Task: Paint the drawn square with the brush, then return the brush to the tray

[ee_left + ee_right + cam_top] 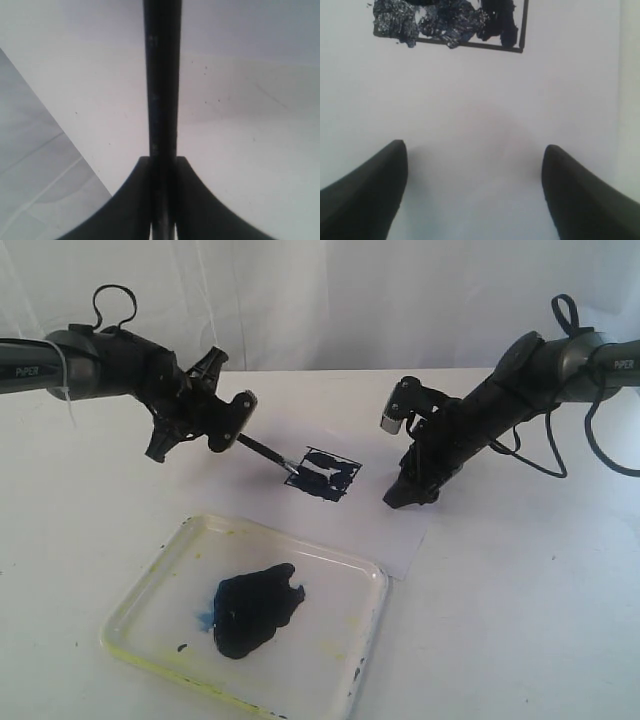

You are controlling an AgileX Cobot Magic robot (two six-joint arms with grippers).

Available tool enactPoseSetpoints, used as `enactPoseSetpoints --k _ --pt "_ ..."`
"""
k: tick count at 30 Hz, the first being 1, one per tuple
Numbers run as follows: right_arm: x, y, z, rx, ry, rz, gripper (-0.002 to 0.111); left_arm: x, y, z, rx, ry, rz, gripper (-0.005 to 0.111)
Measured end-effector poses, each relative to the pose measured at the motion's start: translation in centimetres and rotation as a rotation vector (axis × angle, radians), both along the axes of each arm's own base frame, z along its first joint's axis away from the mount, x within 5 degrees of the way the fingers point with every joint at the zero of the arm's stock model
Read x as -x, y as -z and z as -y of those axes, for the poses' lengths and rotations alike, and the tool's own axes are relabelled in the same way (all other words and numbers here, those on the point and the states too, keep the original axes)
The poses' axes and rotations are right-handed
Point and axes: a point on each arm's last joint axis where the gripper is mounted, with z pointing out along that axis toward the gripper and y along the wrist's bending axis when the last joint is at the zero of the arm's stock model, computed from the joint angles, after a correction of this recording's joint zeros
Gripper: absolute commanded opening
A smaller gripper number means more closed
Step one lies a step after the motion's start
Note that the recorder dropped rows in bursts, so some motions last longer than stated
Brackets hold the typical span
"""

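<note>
Left gripper is clamped on the brush, handle pinched between both fingers in the left wrist view, where the brush runs straight out from the gripper. The tip is down at the left edge of the square, which is mostly filled with dark paint, white gaps showing. Right gripper sits just right of the square, over the paper, jaws spread wide and holding nothing; whether it touches the sheet is unclear. The tray lies near the camera, with the puddle at its middle.
</note>
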Motion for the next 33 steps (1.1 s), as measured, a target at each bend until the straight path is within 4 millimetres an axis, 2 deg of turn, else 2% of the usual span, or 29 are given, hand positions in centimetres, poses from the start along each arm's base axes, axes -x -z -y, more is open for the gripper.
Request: enactPoseSetpoints --k 8,17,22,33 --pt "0.0 0.0 0.0 0.000 0.000 0.000 0.070 -0.6 0.0 -1.8 0.022 -0.065 -0.004 0.000" --pt "0.0 0.0 0.0 0.000 0.001 0.000 0.070 -0.7 0.0 -2.0 0.052 -0.098 -0.011 0.000" --pt "0.0 0.0 0.0 0.000 0.001 0.000 0.070 -0.3 -0.1 -1.2 0.059 -0.095 -0.030 0.000" --pt "0.0 0.0 0.0 0.000 0.001 0.000 0.070 1.5 -0.2 2.4 -0.025 -0.017 -0.044 0.000"
